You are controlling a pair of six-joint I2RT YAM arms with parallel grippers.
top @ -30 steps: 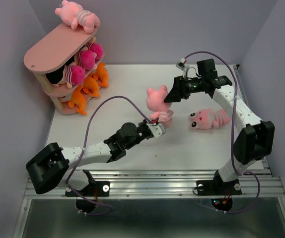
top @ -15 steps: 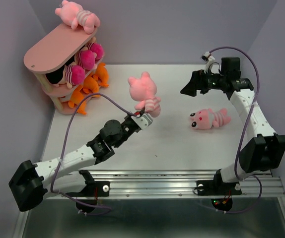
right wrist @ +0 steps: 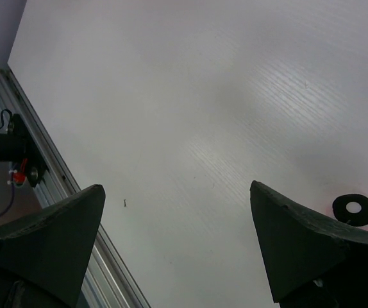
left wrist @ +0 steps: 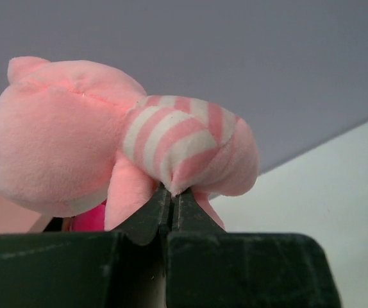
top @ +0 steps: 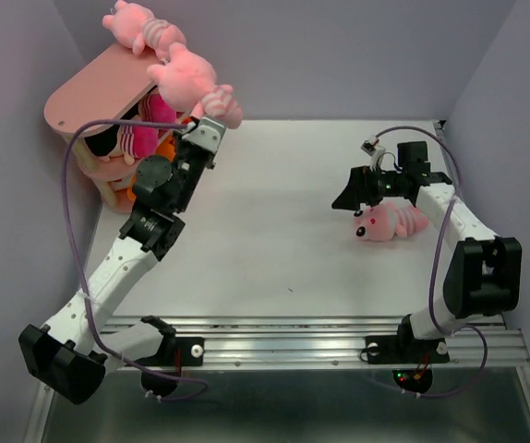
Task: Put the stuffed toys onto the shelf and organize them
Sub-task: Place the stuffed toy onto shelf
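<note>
My left gripper [top: 212, 120] [left wrist: 171, 192] is shut on the striped belly of a light pink stuffed toy [top: 191, 78] [left wrist: 68, 135], held in the air by the right end of the pink shelf's top board [top: 94, 92]. Another pink toy [top: 140, 23] lies on that board. Magenta striped dolls [top: 154, 111] sit on the middle tier, and a bit of orange toy [top: 133, 190] shows lower down behind my arm. My right gripper [top: 348, 196] [right wrist: 176, 187] is open and empty, just left of a pink striped toy [top: 390, 221] lying on the table. Only that toy's eye [right wrist: 357, 208] shows in the right wrist view.
The white table [top: 274, 212] runs between the shelf at the back left and the lying toy at the right. Grey walls close the left, back and right sides. A metal rail [top: 293, 337] [right wrist: 56, 186] lines the near edge.
My left arm swung up and to the left, carrying the pink toy from mid-table to the shelf's top. My right gripper opened wide and dropped beside the lying toy.
</note>
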